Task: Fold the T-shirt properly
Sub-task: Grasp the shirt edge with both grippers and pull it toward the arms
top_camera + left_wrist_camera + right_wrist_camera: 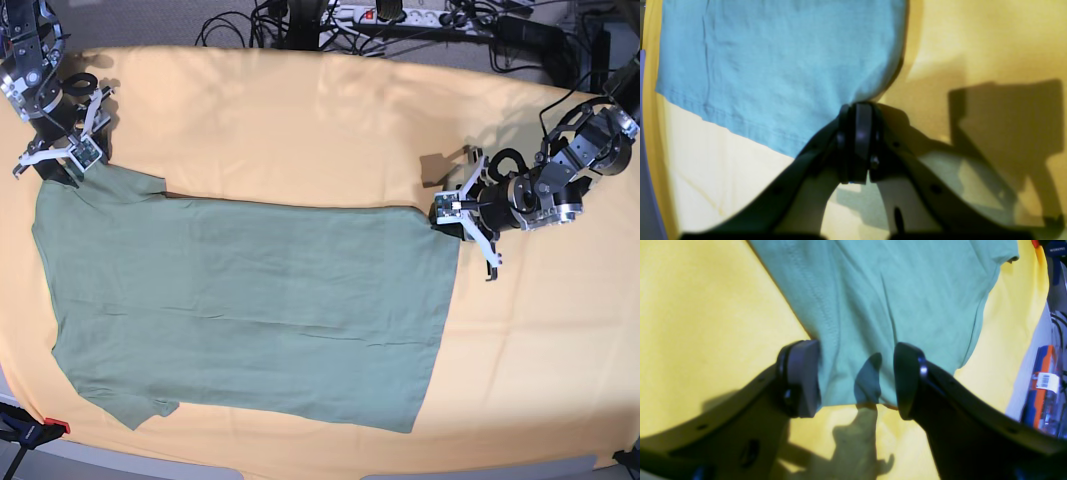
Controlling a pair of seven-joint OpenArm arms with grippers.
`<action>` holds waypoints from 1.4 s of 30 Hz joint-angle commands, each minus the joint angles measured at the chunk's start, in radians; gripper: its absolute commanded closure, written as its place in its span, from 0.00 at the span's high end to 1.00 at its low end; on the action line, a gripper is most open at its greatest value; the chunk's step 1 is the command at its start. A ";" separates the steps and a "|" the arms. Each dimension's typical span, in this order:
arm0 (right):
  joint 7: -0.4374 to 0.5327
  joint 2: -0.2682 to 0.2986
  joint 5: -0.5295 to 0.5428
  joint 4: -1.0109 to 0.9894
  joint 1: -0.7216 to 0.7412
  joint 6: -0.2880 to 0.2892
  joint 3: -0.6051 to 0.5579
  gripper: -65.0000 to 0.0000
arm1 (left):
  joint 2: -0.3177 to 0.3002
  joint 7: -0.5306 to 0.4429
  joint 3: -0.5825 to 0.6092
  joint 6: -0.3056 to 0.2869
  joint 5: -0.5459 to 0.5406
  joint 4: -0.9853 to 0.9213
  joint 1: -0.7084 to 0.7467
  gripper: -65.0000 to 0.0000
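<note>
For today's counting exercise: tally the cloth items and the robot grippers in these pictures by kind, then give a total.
T-shirt: 1
Yellow cloth: 1
Grippers: 2, the left gripper shut on the T-shirt's corner, the right gripper open at the shirt's edge
Total: 4

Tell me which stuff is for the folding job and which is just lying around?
For the job:
T-shirt
left pincer, shut on a shirt corner
right pincer, open over the shirt's edge

Lying around:
power strip
cables
clamp
</note>
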 commanded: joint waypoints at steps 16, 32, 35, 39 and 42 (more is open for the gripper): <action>-0.054 0.012 0.107 0.037 0.047 -0.161 0.007 0.00 | -0.043 -0.016 -0.012 0.011 -0.022 0.014 -0.093 0.00; -0.300 0.100 0.010 0.401 -0.242 -0.160 0.035 0.00 | -0.175 -0.020 -0.012 -0.272 -0.216 0.142 -0.097 0.00; -0.333 0.103 0.001 0.431 -0.285 -0.157 0.039 0.00 | -0.203 -0.019 -0.012 -0.272 -0.264 0.171 -0.085 0.00; -0.365 0.104 -0.024 0.440 -0.330 -0.108 0.040 0.00 | -0.267 -0.012 -0.012 -0.272 -0.304 0.246 -0.018 0.00; -0.415 0.108 -0.023 0.457 -0.363 -0.097 0.040 0.00 | -0.322 0.016 -0.012 -0.272 -0.299 0.312 0.052 0.00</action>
